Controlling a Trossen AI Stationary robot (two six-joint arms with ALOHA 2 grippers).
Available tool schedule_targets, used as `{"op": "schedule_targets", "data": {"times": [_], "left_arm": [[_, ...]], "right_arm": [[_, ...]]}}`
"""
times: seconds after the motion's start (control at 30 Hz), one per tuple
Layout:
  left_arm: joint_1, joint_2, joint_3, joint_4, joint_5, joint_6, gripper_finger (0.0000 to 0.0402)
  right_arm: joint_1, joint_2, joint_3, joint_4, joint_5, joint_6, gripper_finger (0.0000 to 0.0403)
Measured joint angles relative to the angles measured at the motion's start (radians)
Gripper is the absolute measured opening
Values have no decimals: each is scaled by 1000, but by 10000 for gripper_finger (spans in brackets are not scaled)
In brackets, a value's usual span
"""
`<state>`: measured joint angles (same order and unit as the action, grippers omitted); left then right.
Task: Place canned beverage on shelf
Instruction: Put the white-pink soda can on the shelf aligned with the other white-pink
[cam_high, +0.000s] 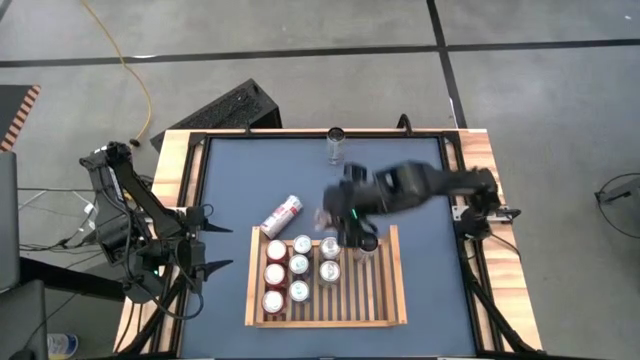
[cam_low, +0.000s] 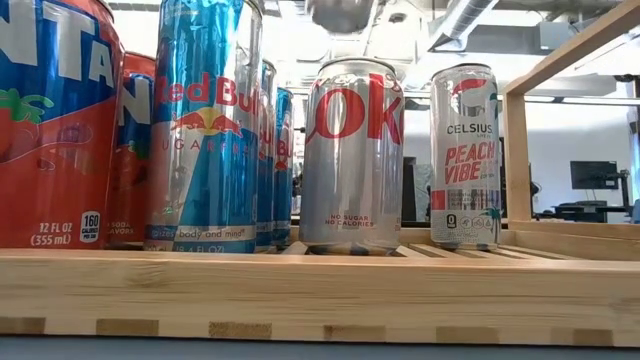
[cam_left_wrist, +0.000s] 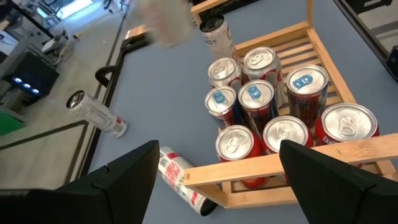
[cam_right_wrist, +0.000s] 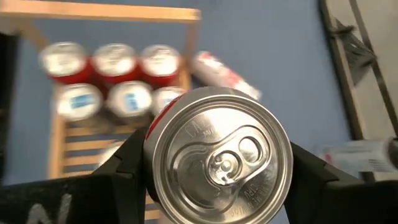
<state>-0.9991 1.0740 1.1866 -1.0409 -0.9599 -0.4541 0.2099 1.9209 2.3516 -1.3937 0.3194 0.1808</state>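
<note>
Blue tabletop (cam_high: 420, 200) with a wood edge, set on a grey floor crossed by dark lines; a yellow cable trails off at the far left of the high view. The low view looks through the cans into a bright room with ducting overhead and a monitor (cam_low: 594, 175) on a desk. On the tabletop, the shelf (cam_high: 385, 300) — a light-wood slatted tray with a low rim — carries a block of upright cans filling its left part in neat rows, red ones (cam_high: 274, 274) outermost, blue-topped ones (cam_high: 299, 266) next, silver ones (cam_high: 328, 270) after; the packing looks deliberate, leaving the right part, save for one slim can at its far end, bare for more. The right gripper (cam_high: 357, 232) hangs over the shelf's far rim, its fingers pinching a silver-topped can (cam_right_wrist: 219, 157) upright from both sides; by my reading it is being brought to the next free slot beside the silver cans. The left gripper (cam_left_wrist: 217, 180) waits off the shelf's left side, jaws spread, nothing between them. Still outside the shelf: a red-and-white can (cam_high: 282, 215) lying on its side just beyond the far-left corner of the rows, and a slim can (cam_high: 335, 143) standing upright near the table's far edge.
</note>
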Motion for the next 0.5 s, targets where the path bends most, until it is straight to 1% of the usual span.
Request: {"op": "schedule_targets", "data": {"times": [0.1,0.23,0.37,0.5], "left_arm": [[0,0,0,0,-7,0,320],[0,0,0,1,-7,-2,320],[0,0,0,3,-10,-11,320],[0,1,0,3,-23,-13,320]], "right_arm": [[114,11,0,1,47,78,234],[237,49,0,6,80,210,234],[333,101,0,19,100,341,235],[395,167,0,44,103,451,236]]}}
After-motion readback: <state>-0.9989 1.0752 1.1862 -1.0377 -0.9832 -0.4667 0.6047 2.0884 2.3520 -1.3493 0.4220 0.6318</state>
